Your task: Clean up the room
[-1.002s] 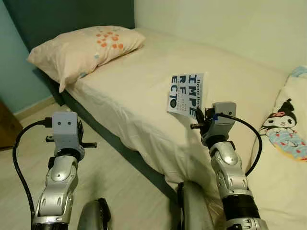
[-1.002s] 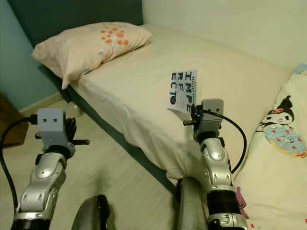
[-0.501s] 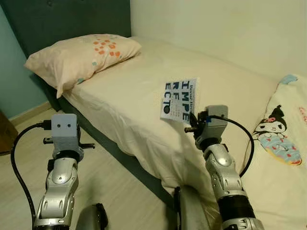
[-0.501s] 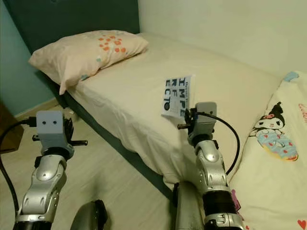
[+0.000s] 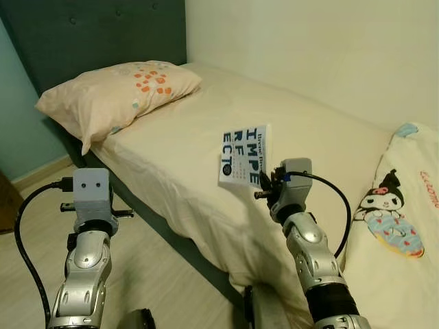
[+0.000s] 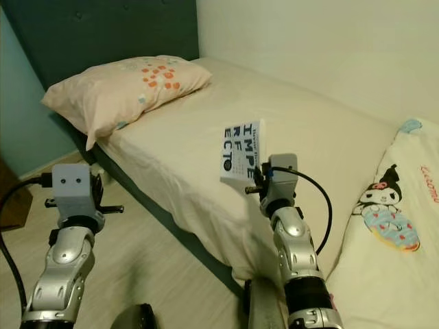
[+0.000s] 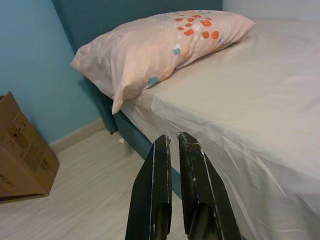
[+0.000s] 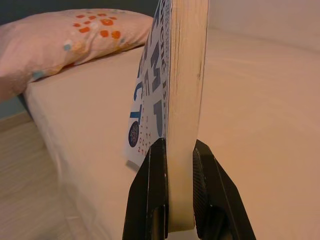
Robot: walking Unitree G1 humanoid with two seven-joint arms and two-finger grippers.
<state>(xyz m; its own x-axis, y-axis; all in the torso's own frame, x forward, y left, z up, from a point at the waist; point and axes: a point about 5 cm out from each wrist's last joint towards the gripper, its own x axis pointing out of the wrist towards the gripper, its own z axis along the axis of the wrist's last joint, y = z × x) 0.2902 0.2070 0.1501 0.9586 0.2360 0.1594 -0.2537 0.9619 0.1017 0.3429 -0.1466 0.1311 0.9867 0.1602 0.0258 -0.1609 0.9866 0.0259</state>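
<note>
So the bed (image 5: 206, 157) ahead of my right gripper (image 8: 172, 192) is mostly bare, with 1 pillow (image 5: 116, 89) far beyond it by the headboard and a cartoon-print blanket (image 5: 401, 212) off to its right. I judge the tidying only partly done: the book (image 5: 245, 156) is lifted but not yet put away. It stands upright, clamped between my right fingers, long axis vertical, cover facing left. My left gripper (image 7: 175, 150) hangs empty, fingers nearly together.
</note>
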